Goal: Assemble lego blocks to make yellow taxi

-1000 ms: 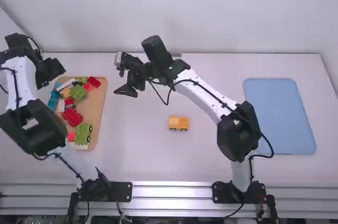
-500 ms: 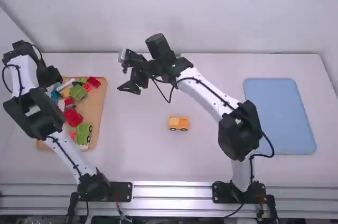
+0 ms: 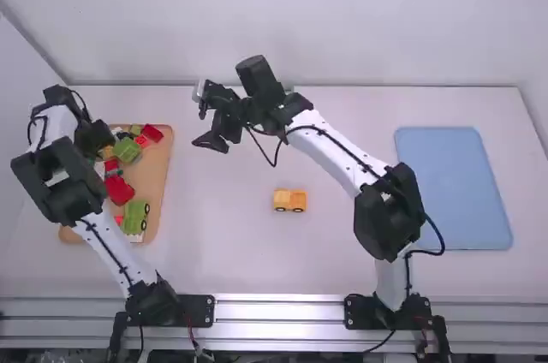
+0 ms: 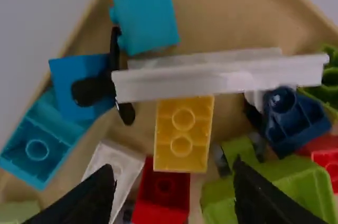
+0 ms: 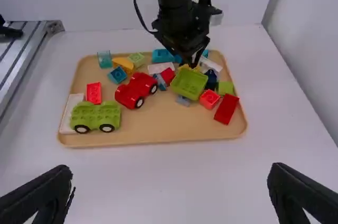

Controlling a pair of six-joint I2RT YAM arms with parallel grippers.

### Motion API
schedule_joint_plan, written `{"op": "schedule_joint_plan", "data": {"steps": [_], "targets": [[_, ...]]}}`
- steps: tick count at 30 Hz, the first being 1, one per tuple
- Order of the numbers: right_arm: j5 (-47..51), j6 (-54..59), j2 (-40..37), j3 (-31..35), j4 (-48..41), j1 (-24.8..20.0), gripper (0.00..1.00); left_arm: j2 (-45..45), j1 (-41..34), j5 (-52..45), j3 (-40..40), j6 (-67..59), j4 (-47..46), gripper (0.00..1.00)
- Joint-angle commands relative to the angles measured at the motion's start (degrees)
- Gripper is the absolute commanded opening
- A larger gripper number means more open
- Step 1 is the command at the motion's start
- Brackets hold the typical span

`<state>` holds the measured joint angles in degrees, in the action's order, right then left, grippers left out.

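The yellow car (image 3: 289, 200) sits upright on the bench (image 3: 231, 247), near the middle, well apart from both the tray (image 3: 156, 179) on the left and the blue mat (image 3: 454, 192) on the right, so a strip of bench separates it from either edge.

The left gripper (image 3: 101, 136) is over the far left part of the tray, its fingers spread with nothing clamped between them. In the left wrist view a yellow block (image 4: 182, 142) lies in the tray just ahead of its fingertips, closely hemmed in: a white bar (image 4: 219, 77) crosses at one end, a red block (image 4: 162, 192) sits at the other, and a lime block (image 4: 269, 189) is close by.

The right arm reaches across the middle; the right gripper (image 3: 204, 121) is to the right of the tray's far right corner, also spread and holding nothing. The right wrist view shows the green car (image 5: 96, 117) beside the tray's rim, the red car (image 5: 135, 90) just beside it, and a gap of bench between tray and gripper.
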<state>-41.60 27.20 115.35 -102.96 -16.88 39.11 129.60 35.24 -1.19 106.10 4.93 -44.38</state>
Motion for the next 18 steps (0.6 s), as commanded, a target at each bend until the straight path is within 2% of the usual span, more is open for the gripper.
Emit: {"op": "schedule_joint_plan", "data": {"steps": [1,4,5,13,18], "targets": [[-0.07,-0.17,0.92,-1.64,-0.28,-0.17,0.98,0.17,0.00,0.59,-1.97,1.77,1.29,0.59],[-0.11,-0.15,0.92,-1.53,-0.24,-0.20,0.99,0.17,0.00,0.55,-3.37,2.12,3.45,0.58],[-0.11,-0.20,0.92,-1.31,0.13,-0.22,0.99,0.17,0.00,0.57,-4.17,2.10,4.74,0.47],[-0.11,0.04,0.92,-1.22,-0.28,-0.46,0.99,0.17,0.04,0.13,-7.89,-0.87,9.55,0.51],[-0.09,0.04,0.92,-1.20,-0.31,-0.46,0.98,0.17,0.02,0.15,-9.60,-0.24,11.80,0.39]]}}
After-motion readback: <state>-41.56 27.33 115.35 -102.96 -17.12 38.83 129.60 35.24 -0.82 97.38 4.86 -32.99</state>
